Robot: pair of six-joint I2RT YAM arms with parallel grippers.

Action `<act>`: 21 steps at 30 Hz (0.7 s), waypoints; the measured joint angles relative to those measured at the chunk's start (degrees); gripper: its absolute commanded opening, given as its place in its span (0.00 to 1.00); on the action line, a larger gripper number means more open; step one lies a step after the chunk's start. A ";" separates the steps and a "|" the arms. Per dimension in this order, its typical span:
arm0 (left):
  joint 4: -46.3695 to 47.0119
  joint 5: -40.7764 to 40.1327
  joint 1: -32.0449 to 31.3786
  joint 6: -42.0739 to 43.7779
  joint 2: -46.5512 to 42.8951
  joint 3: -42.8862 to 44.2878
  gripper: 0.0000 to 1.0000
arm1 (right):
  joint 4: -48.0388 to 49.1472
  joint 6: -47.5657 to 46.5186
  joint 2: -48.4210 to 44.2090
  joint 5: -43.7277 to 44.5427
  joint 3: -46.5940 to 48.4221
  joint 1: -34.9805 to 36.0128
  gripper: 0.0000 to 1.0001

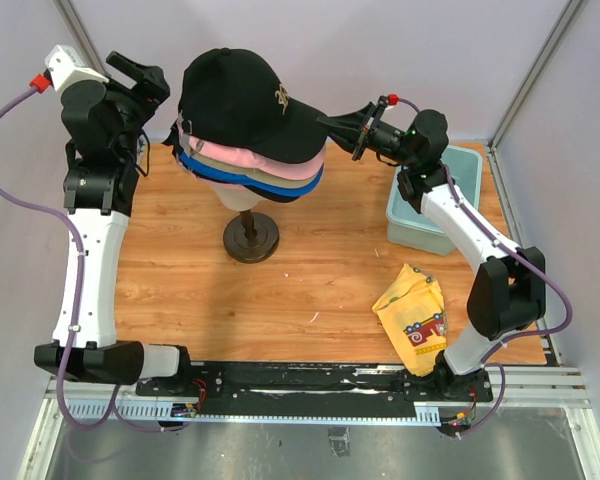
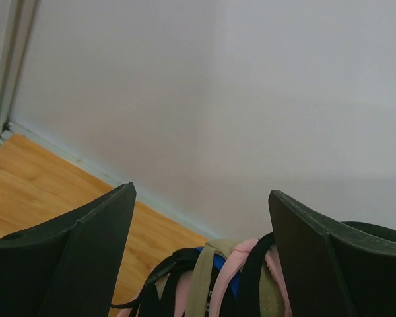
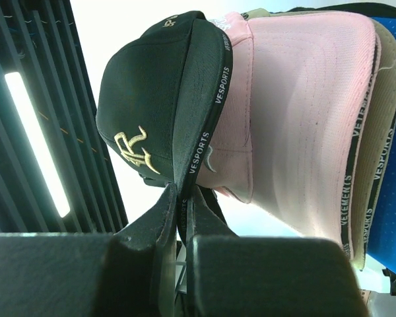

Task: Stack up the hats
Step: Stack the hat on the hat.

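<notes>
Wood-grain tabletop (image 1: 180,290), pale walls behind. Toward 12 o'clock a mannequin head (image 1: 238,196) carries the stack: blue cap (image 1: 215,174), tan cap (image 1: 298,178), pink cap (image 1: 242,154), black cap (image 1: 235,95) on top. The right gripper (image 1: 330,124), at the black cap's 3 o'clock, pinches its brim edge. That brim looks stiff and curved, the best hold; the crowns are light, soft fabric, likely to crumple. The left gripper (image 2: 201,193) gapes wide at 9 o'clock, by the rear straps, holding nothing.
</notes>
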 measured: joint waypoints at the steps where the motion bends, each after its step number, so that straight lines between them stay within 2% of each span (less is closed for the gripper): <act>1: -0.46 1.64 0.72 -0.83 0.31 0.00 0.85 | 0.00 -0.04 0.09 -0.04 0.04 0.00 0.01; 12: 2.16 22.47 7.50 -11.45 1.49 -6.16 0.78 | -0.07 -1.20 0.96 -0.72 0.94 0.00 0.01; 21: 8.20 32.20 9.94 -16.59 0.92 -11.15 0.78 | -0.04 -1.81 2.25 -1.20 1.77 0.00 0.01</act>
